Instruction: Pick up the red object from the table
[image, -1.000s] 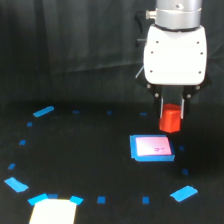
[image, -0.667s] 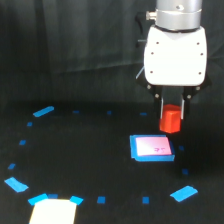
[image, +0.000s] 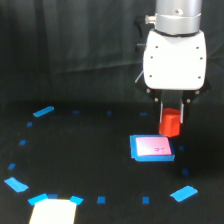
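Matt black table (image: 75, 150). Above it, a glossy white plastic arm housing (image: 175, 57) under a brushed metal collar (image: 177, 17). Smooth red object (image: 170, 124).

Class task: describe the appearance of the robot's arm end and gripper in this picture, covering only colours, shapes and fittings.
The arm ends in a grey metallic cylinder above a boxy white housing with rounded corners and small dark screw dots. A thin cable loops at the housing's left side in the exterior view. Below it, the gripper has a dark base and slim dark fingers. No printed markings are legible.

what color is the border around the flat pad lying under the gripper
Blue. The pad has a pale pinkish-white top with a blue border, shown in the exterior view.
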